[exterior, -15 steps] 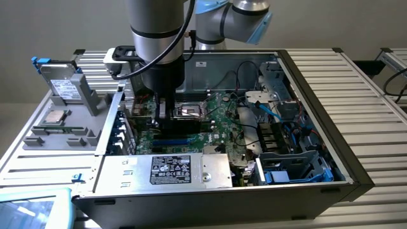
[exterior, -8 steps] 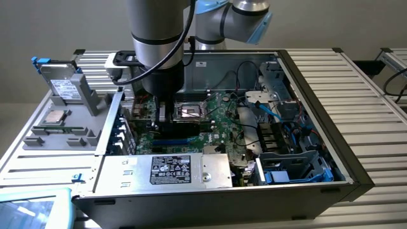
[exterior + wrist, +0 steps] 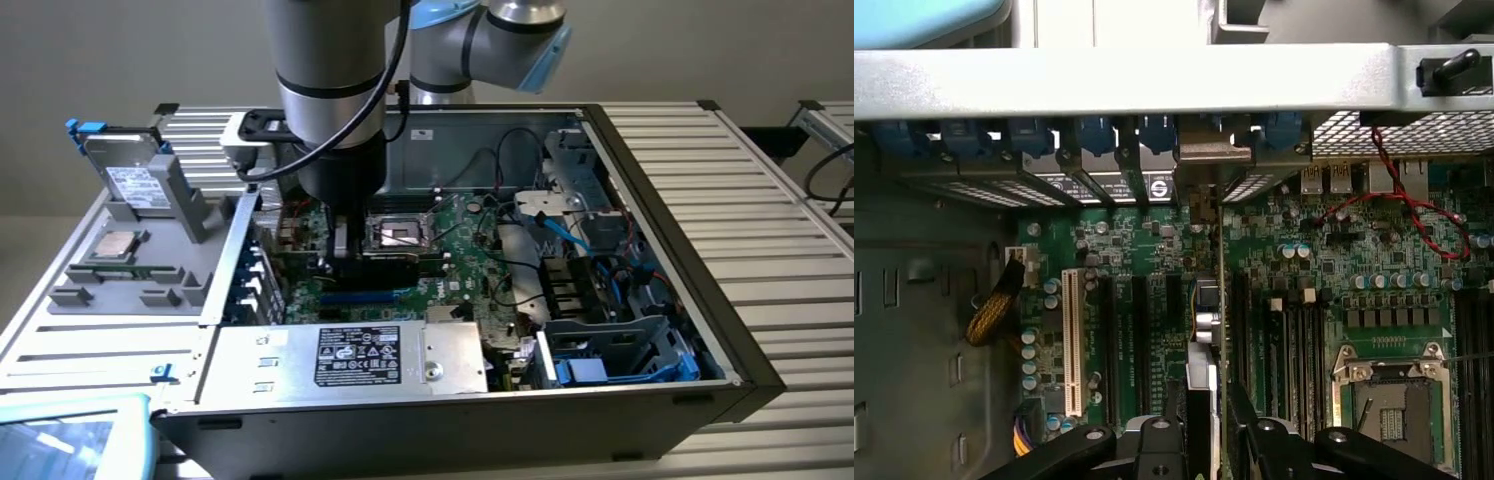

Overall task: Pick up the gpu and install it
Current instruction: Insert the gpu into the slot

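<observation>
While clamped edge-on between the claw's fingers, the gpu (image 3: pixel 1203 335) stands upright over the motherboard (image 3: pixel 1144 250), inside the open computer case (image 3: pixel 667 140).

Item: gpu. Thin card, its metal bracket end toward the case's rear slot row (image 3: pixel 1094 135), where blue latches sit side by side.

Position: among the black expansion slots (image 3: pixel 1139 340) and beside the white slot (image 3: pixel 1072 340). The CPU socket (image 3: pixel 1389 405) lies apart on its other side. Whether its edge connector has entered a slot cannot be told.

Item: claw (image 3: pixel 1206 415). Narrowly parted and closed on the card, one finger on each face.

Step in hand, by judgement: installing. Pick-up is done; seating is unconfirmed.

Requirement of this step, by judgement: card edge kept in line with its slot, bracket matched to its rear opening, pressure straight down with no tilt.

Surroundings: power supply (image 3: pixel 354 355) at the case's near edge. Hard drive (image 3: pixel 131 182) upright in a grey fixture (image 3: pixel 180 210) at the exterior view's left, well apart. Slatted table (image 3: pixel 787 200) beneath all.
</observation>
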